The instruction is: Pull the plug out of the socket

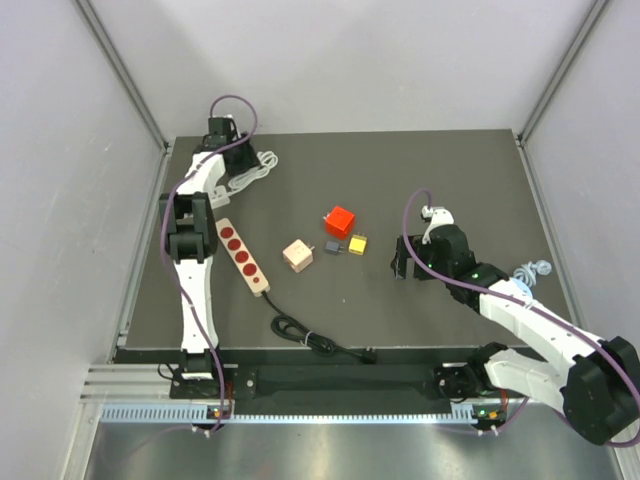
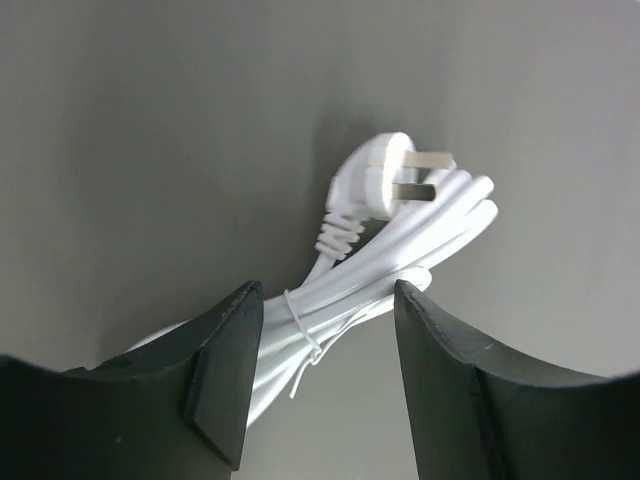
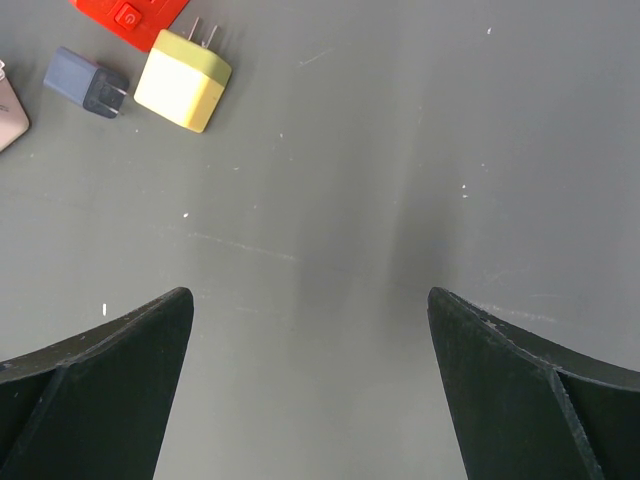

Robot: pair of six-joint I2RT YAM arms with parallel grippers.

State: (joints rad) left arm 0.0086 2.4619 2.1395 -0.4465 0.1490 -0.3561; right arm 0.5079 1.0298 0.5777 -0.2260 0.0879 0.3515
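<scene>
A white plug (image 2: 378, 178) with bare prongs lies on the mat at the end of a tied white cord bundle (image 2: 340, 300); here it sits in no socket. My left gripper (image 2: 325, 300) hangs open over that bundle, one finger on each side and a gap left between them. From above, the left gripper (image 1: 240, 160) is at the far left of the mat over the white cord (image 1: 262, 168). A beige power strip (image 1: 243, 256) with red sockets lies nearer, nothing plugged into it. My right gripper (image 3: 310, 300) is open over bare mat, also visible from above, right gripper (image 1: 405, 262).
A beige cube adapter (image 1: 298, 256), a red cube (image 1: 341, 219), a yellow adapter (image 3: 183, 80) and a small blue-grey adapter (image 3: 87, 83) lie mid-mat. The strip's black cable (image 1: 320, 340) runs along the near edge. Grey walls close in the left and right sides.
</scene>
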